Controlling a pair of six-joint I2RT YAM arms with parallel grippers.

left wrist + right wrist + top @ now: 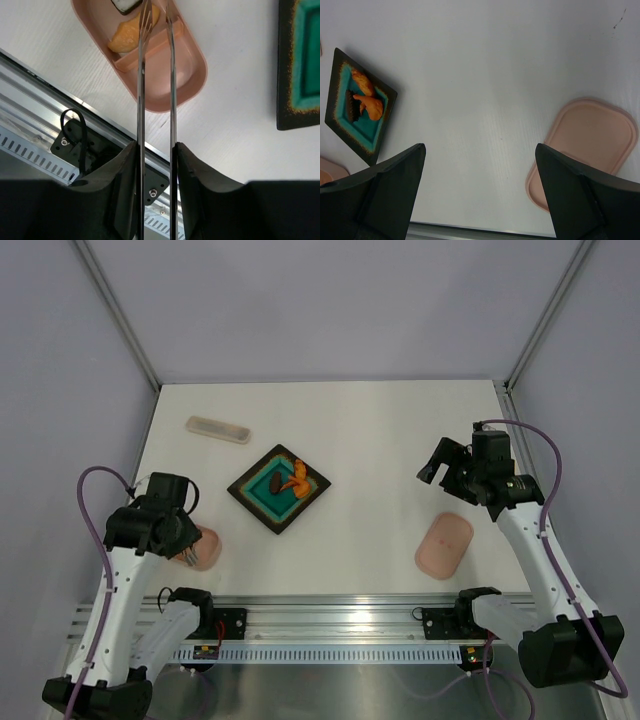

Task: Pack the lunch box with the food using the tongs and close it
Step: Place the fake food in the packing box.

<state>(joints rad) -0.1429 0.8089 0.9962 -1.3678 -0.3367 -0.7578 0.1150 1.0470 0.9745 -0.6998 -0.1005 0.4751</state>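
The salmon-pink lunch box (192, 75) lies by the table's near edge at the left, partly under my left arm in the top view (207, 546). A yellow-orange food piece (125, 36) lies in it behind a divider, and a dark-and-white piece (125, 4) shows at the frame's top. My left gripper (156, 150) is shut on the silver tongs (140, 90), whose tips hang over the yellow piece with a narrow gap. The lid (444, 544) lies flat at the right. My right gripper (480, 150) stands open above bare table behind the lid (590, 140).
A dark square tray (255, 502) with a teal centre sits mid-table, holding an orange shrimp (370, 106), another orange piece (362, 82) and a dark brown lump (351, 105). A long pale case (218, 429) lies at the back left. The metal rail (45, 100) runs along the near edge.
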